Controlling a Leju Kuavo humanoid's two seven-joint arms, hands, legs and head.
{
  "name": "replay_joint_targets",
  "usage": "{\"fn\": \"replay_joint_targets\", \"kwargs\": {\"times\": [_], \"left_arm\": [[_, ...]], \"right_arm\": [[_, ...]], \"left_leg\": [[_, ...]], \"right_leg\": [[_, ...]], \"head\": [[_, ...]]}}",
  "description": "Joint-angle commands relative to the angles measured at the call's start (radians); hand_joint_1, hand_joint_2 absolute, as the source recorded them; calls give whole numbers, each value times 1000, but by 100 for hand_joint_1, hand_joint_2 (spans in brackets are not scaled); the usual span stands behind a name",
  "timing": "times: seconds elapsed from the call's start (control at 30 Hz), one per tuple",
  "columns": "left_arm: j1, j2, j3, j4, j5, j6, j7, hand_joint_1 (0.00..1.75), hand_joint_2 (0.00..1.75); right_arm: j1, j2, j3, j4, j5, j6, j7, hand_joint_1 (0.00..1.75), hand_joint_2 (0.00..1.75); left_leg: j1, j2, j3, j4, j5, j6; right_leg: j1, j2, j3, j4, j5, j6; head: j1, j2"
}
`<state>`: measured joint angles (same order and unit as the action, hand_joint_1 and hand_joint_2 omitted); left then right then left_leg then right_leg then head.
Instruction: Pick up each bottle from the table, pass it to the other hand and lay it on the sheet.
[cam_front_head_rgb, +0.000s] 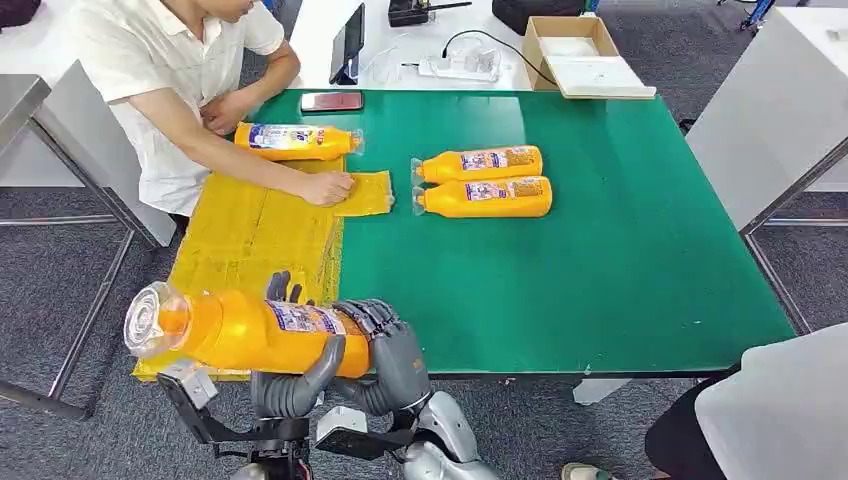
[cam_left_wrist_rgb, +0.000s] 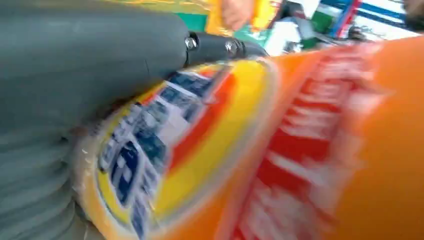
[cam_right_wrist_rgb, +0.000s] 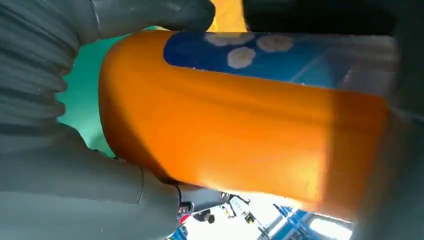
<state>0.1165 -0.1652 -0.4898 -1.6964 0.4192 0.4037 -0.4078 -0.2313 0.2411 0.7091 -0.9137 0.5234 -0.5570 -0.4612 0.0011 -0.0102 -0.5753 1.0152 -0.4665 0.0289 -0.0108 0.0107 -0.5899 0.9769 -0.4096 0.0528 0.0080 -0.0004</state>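
Both hands hold one orange bottle (cam_front_head_rgb: 250, 332) level in front of my body, clear cap toward the left, over the near end of the yellow sheet (cam_front_head_rgb: 250, 240). My left hand (cam_front_head_rgb: 288, 385) grips its middle from below; its label blurs past the left hand (cam_left_wrist_rgb: 75, 60) on the bottle (cam_left_wrist_rgb: 300, 150) in the left wrist view. My right hand (cam_front_head_rgb: 397, 358) wraps the bottle's base, and in the right wrist view the bottle (cam_right_wrist_rgb: 240, 125) lies in the right hand (cam_right_wrist_rgb: 60, 190). Two more orange bottles (cam_front_head_rgb: 480, 162) (cam_front_head_rgb: 485, 197) lie side by side on the green table (cam_front_head_rgb: 620, 270). Another bottle (cam_front_head_rgb: 296, 141) lies at the sheet's far end.
A person in a white shirt (cam_front_head_rgb: 160, 60) sits at the table's far left and presses a hand (cam_front_head_rgb: 326, 187) on the sheet. A phone (cam_front_head_rgb: 331, 101) lies at the table's far edge. A cardboard box (cam_front_head_rgb: 575, 50) and a power strip (cam_front_head_rgb: 460, 65) sit beyond it.
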Motion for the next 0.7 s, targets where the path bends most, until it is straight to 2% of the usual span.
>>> {"fn": "replay_joint_targets", "kwargs": {"times": [0.03,0.07,0.1,0.17,0.2,0.23,0.4,0.57,0.6,0.7], "left_arm": [[-55,-10,38,-34,105,-132,33,12,175],[-53,-11,42,-37,141,-172,48,3,175],[-55,-7,38,-41,167,-218,53,26,175],[-57,-7,36,-45,203,-310,66,21,175],[-62,-3,30,-38,202,-320,72,52,175],[-72,8,14,-23,181,-331,74,175,175],[-107,20,-22,78,133,-356,63,175,175],[-114,13,-10,87,119,-349,48,175,175],[-114,12,-9,86,119,-350,48,175,175],[-114,12,-9,86,119,-350,48,175,175]], "right_arm": [[8,-19,97,120,21,26,-21,175,175],[6,-19,102,126,15,39,-24,175,175],[6,-20,108,132,14,51,-28,175,175],[5,-17,120,159,1,74,-57,175,175],[6,-16,125,163,0,76,-63,175,175],[6,-17,130,171,-2,77,-72,175,175],[8,-29,131,142,-10,72,-89,175,175],[6,-36,129,120,-22,108,-90,175,175],[7,-36,129,117,-26,113,-92,166,175],[7,-36,129,117,-26,113,-92,166,175]], "left_leg": [[0,-2,3,-1,0,-1],[1,-1,3,-1,0,-1],[1,-1,4,-1,0,-2],[1,-2,3,-1,0,-1],[1,-3,4,-2,0,-2],[1,-3,3,-1,0,-1],[1,-4,2,-1,1,-1],[1,-5,3,-2,1,-1],[1,-4,2,-1,1,-1],[0,-5,4,-1,0,-2]], "right_leg": [[1,-3,4,-1,-1,-2],[1,-2,3,-1,-1,-1],[1,-3,4,-1,-1,-2],[1,-4,4,-1,-1,-2],[1,-5,5,-1,-2,-2],[1,-5,4,-1,-2,-2],[1,-6,3,-2,-1,-1],[1,-7,4,-1,-2,-2],[1,-6,3,-1,-1,-1],[1,-8,5,-1,-2,-2]], "head": [[0,0],[0,0],[0,0],[0,0],[0,0],[0,0],[0,0],[0,0],[0,0],[0,0]]}}
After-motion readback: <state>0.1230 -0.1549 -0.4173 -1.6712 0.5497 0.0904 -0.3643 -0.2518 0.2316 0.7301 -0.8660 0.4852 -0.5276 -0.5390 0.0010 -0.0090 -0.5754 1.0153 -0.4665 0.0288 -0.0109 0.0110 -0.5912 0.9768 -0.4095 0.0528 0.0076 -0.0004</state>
